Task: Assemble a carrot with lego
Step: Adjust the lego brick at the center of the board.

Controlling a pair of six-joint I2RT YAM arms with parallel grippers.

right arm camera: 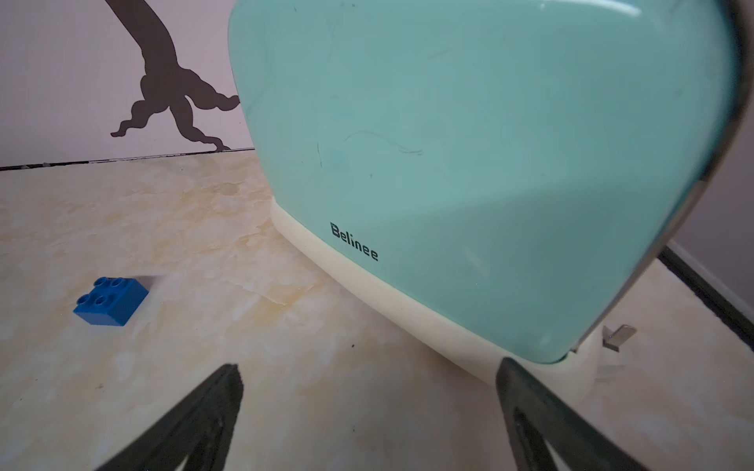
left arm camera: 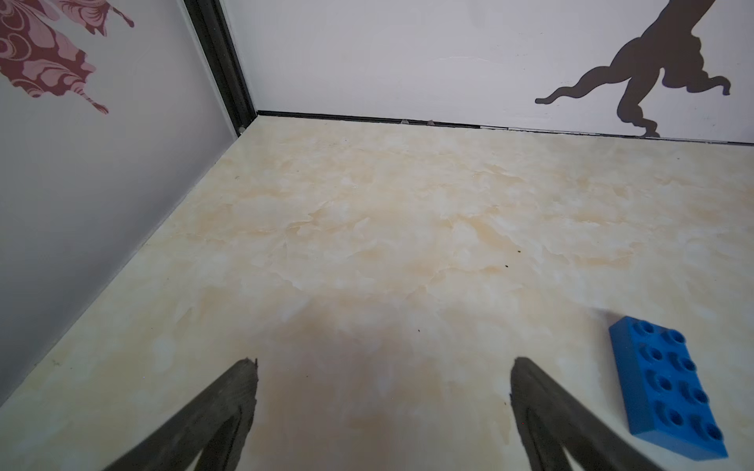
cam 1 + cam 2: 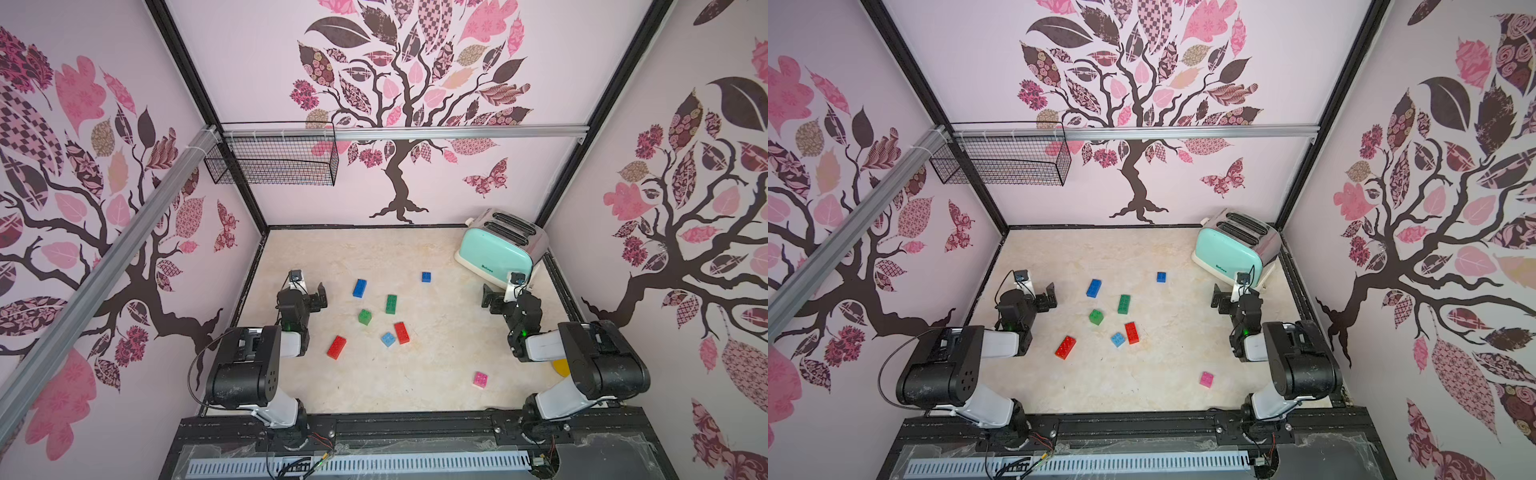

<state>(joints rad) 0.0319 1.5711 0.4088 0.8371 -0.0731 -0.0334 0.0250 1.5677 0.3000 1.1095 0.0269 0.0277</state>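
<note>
1. The left gripper (image 2: 383,367) hangs over the worktop (image 3: 374,386) near its left edge. Its fingers are spread wide with nothing between them.
2. A long blue brick (image 3: 360,288) lies flat and studs up just beside that gripper, towards the middle of the worktop.
3. The right gripper (image 1: 369,367) is near the right edge, also spread wide and empty (its wrist view is mostly filled by the toaster (image 3: 494,253), which stands in the far right corner).
4. Every brick lies singly on the worktop, with none stacked on another.
5. Around the middle lie a long green brick (image 3: 391,304) and a small green brick (image 3: 365,316). A red brick (image 3: 402,333) has a small light blue brick (image 3: 388,339) just beside it.
6. A second red brick (image 3: 336,347) lies nearer the left edge.
7. A small dark blue brick (image 3: 426,276) sits towards the far edge, between the middle group and the toaster.
8. A pink brick (image 3: 480,380) lies alone towards the near right corner, well apart from the rest.
</note>
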